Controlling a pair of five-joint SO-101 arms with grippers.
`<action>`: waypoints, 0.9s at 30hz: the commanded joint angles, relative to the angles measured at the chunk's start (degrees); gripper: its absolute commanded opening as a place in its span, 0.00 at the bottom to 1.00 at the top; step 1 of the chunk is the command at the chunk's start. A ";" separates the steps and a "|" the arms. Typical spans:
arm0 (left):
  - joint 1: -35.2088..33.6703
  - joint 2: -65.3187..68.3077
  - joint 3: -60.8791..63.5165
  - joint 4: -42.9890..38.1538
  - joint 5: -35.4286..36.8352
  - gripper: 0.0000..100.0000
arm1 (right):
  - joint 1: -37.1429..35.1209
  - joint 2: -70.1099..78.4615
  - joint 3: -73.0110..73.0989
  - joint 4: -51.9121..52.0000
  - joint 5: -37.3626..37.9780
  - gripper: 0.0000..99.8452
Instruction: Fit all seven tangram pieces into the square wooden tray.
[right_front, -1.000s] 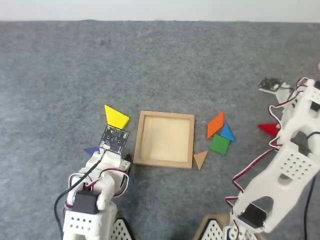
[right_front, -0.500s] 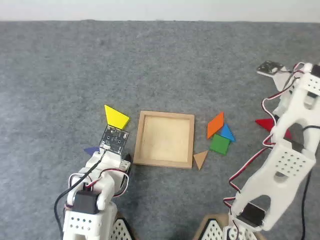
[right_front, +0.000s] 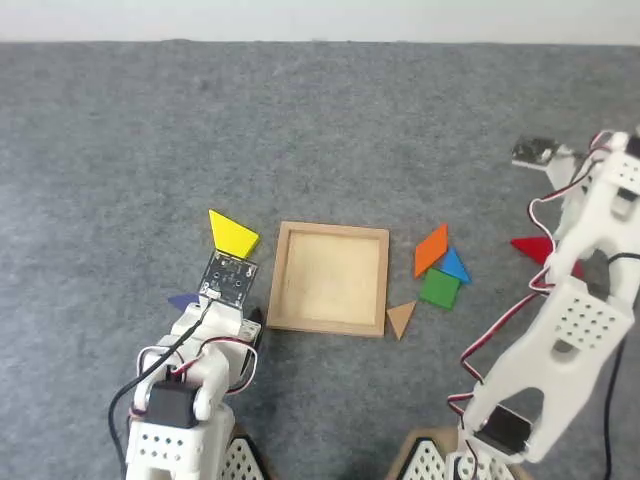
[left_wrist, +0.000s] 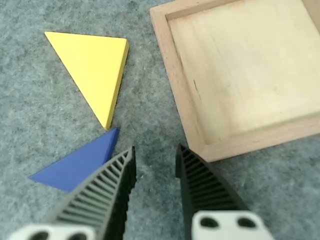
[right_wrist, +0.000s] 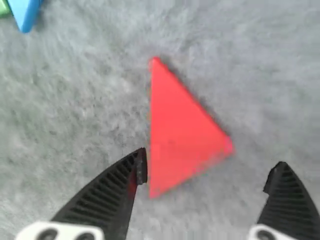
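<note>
The step in hand looks like the first pickup: the square wooden tray (right_front: 276, 282) lies bare on the grey felted desk (right_front: 300, 130), so 0 of 7 pieces are placed. The right jaws stand spread wide and hold nothing, poised over the red triangle (right_wrist: 182, 130), with 1 tip just beside its long straight edge and the other well clear of its far corner. That triangle lies flat and apart from the rest, to the right of the cluster of orange parallelogram (right_front: 431, 249), light blue triangle (right_front: 455, 265) and green square (right_front: 439, 288); a small tan triangle (right_front: 400, 318) sits off the tray's near right corner. My guess is that the next move calls for lowering until both tips flank the thin piece, then closing across 2 edges without it tipping or skidding on the felt. The left jaws are parted a little and also hold nothing, low over the desk between the dark blue triangle (left_wrist: 77, 162) and the tray's corner, with the yellow triangle (left_wrist: 92, 67) beyond. The pieces look like flat painted wood with crisp edges.
</note>
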 joint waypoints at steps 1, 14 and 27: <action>0.00 -1.14 -0.40 0.00 -0.62 0.14 | 0.84 1.45 -2.55 -1.71 1.14 0.37; 0.00 -1.14 -0.40 0.00 -0.62 0.14 | 0.84 4.26 -2.55 -2.33 1.05 0.32; 0.00 -1.14 -0.40 0.00 -0.62 0.14 | 0.57 5.41 -2.99 -1.89 -3.69 0.11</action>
